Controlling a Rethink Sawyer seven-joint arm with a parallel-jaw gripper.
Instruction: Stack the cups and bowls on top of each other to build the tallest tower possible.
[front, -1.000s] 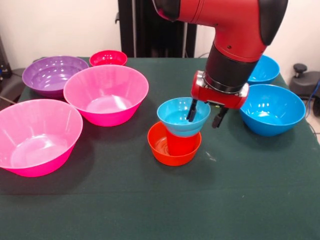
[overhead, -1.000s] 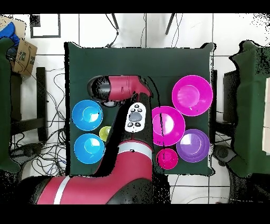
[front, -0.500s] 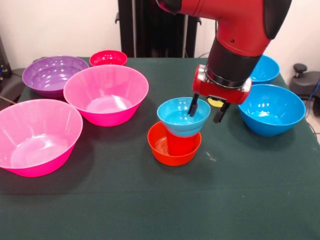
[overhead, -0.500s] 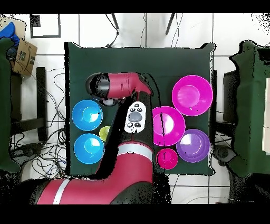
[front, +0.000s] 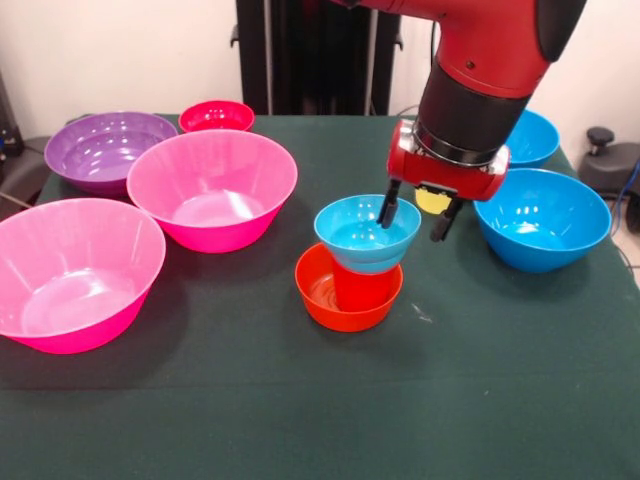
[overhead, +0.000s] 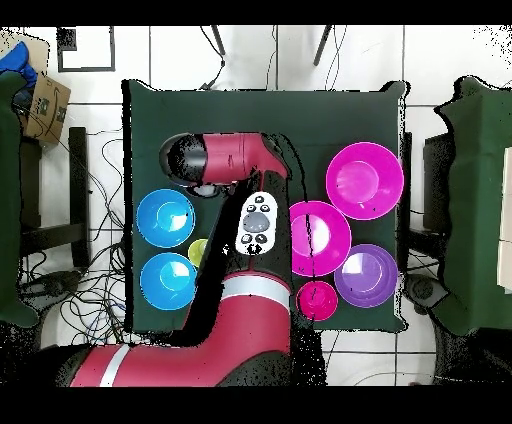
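Note:
At the table's middle stands the tower: a small orange bowl (front: 322, 296) holds an upside-down red cup (front: 364, 289), and a small light-blue bowl (front: 364, 233) rests on the cup. My gripper (front: 412, 228) hangs open over that bowl's right rim, one finger above its inside and the other outside. I cannot tell whether either finger touches it. The yellow cup (front: 432, 202) (overhead: 199, 252) shows just behind the gripper. In the overhead view the arm hides the tower and the gripper.
Two large blue bowls (front: 545, 218) (front: 528, 138) sit to the right. At left are two large pink bowls (front: 212, 185) (front: 75, 270), a purple bowl (front: 108, 148) and a small red bowl (front: 216, 115). The overhead view shows the blue bowls (overhead: 165, 217) (overhead: 168, 280) left of the arm.
The gripper has risen a little, still open. The light-blue bowl stays on the red cup, and the yellow cup now shows behind the gripper.

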